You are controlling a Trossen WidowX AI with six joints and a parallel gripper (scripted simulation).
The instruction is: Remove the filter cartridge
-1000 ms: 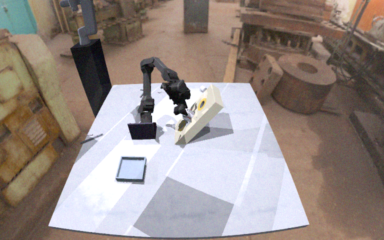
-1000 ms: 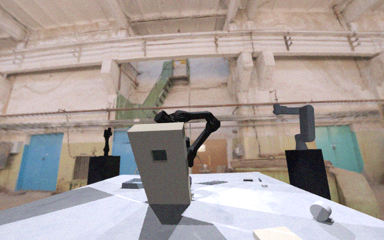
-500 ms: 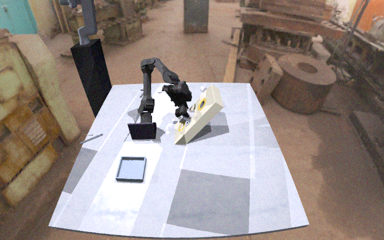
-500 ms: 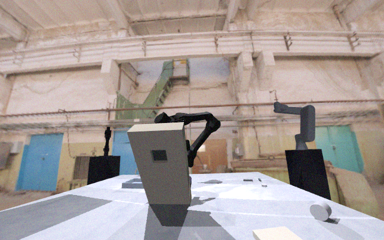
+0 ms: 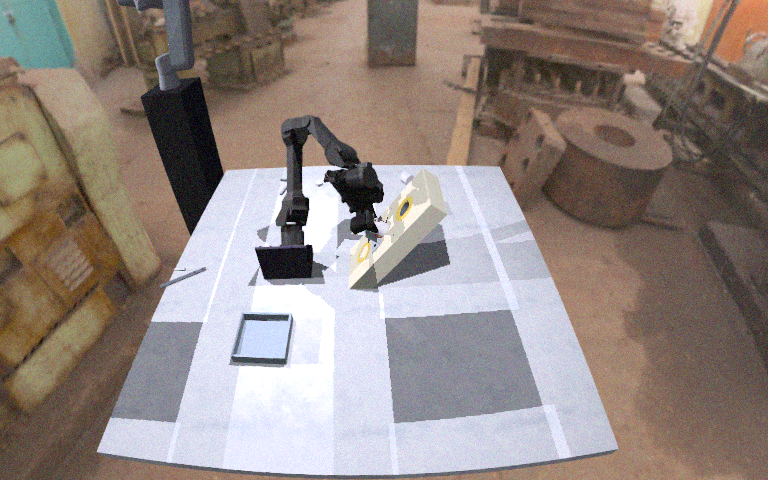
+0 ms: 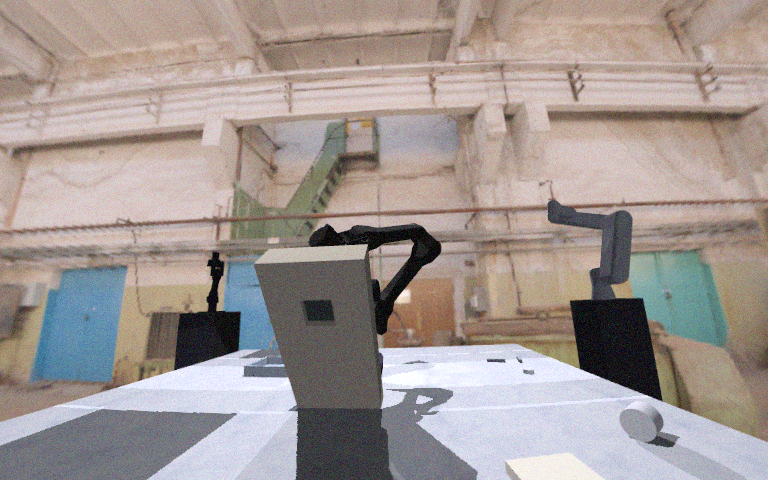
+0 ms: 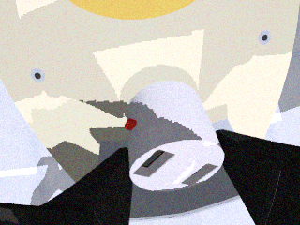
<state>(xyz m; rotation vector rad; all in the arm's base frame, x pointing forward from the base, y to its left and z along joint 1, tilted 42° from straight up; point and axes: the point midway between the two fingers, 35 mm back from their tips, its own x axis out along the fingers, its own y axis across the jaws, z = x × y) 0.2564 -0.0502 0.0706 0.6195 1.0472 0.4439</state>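
Observation:
The beige service panel (image 5: 404, 240) (image 6: 334, 362) (image 7: 61, 28) leans back on the table, with yellow rings on its face. The pale round cartridge (image 7: 175, 108) stands out from the panel face in the wrist view, its two-slot end toward the camera; whether its far end is still in a bore cannot be told. A small red mark (image 7: 130, 124) shows at its left side. My gripper (image 5: 378, 227) (image 7: 172, 148) is shut on the cartridge, a black finger against each side. The panel hides it in the exterior view. The shallow blue-grey tray (image 5: 259, 360) (image 6: 263, 371) is empty.
A pale disc (image 5: 406, 177) (image 6: 641, 421) stands to the right of the panel in the exterior view, near a cream block (image 6: 552, 468). A thin grey rod (image 5: 182, 277) lies at the table's left edge. A grey arm on a black pedestal (image 5: 184, 147) (image 6: 614, 345) stands beyond the table.

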